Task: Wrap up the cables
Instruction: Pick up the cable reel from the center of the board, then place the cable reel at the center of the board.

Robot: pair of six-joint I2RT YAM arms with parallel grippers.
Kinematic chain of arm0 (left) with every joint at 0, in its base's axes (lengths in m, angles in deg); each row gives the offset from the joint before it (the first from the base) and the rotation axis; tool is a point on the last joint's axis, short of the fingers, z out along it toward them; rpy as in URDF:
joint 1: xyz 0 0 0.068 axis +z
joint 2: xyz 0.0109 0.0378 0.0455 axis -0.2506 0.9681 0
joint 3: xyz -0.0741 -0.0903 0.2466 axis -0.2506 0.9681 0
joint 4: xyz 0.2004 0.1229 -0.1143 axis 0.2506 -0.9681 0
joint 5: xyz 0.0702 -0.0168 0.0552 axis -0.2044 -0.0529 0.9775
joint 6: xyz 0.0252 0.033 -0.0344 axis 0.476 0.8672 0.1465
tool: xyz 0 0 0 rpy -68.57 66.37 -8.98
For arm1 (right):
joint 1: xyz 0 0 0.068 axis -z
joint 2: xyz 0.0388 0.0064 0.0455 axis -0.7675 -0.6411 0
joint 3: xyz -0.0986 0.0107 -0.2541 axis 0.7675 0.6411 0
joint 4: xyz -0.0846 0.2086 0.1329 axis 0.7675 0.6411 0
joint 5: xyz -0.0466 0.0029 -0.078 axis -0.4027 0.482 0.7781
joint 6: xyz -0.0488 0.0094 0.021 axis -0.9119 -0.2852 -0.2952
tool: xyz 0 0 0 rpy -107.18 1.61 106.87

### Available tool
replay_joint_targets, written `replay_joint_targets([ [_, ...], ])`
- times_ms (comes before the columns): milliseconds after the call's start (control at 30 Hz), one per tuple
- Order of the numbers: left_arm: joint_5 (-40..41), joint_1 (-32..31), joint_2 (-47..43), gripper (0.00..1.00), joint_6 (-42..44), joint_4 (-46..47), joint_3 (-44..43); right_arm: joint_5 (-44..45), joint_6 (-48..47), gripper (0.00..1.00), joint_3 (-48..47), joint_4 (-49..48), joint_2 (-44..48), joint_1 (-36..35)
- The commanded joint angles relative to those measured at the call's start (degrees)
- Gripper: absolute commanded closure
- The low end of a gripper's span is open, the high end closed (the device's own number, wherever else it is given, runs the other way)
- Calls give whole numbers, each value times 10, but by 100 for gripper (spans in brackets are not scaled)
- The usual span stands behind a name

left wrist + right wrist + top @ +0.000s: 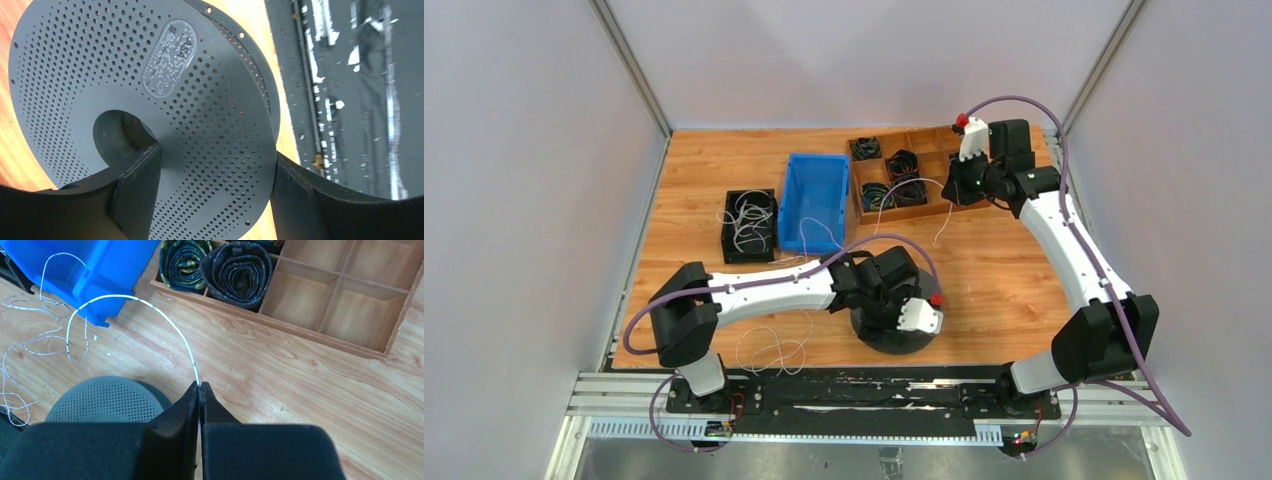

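Note:
My right gripper (951,187) (200,386) is shut on a thin white cable (125,297), held above the table in front of the wooden tray. The cable (894,190) arcs left and trails toward the blue bin. My left gripper (894,305) (215,165) spans the grey perforated disc of a black spool (100,60) (889,340). One finger (135,190) is at the hub hole and the other finger (295,200) is on the rim. More loose white cable (769,350) (30,335) lies near the front left.
A black box (749,250) holding tangled white cables stands beside a blue bin (814,200) (100,265). A wooden divided tray (924,135) (320,335) at the back holds black coils (235,270). The spool also shows in the right wrist view (107,400).

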Motion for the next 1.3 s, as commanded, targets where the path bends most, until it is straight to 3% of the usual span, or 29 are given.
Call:
replay_joint_targets([
  [0,-78,3,-43,40,-49,-20,-25,-6,-11,99,-33,20,7,11],
  [333,-266,116,-62,43,-170,32,-9,-10,-12,99,-42,25,-6,11],
  [733,-444,244,-60,46,-468,312,83,-14,-12,99,-52,26,-29,11],
  [967,-467,280,-53,47,-605,450,131,-21,-11,99,-59,26,-44,12],
  [1267,-465,306,-30,47,-698,541,162,-23,-11,99,-54,27,-44,11],
])
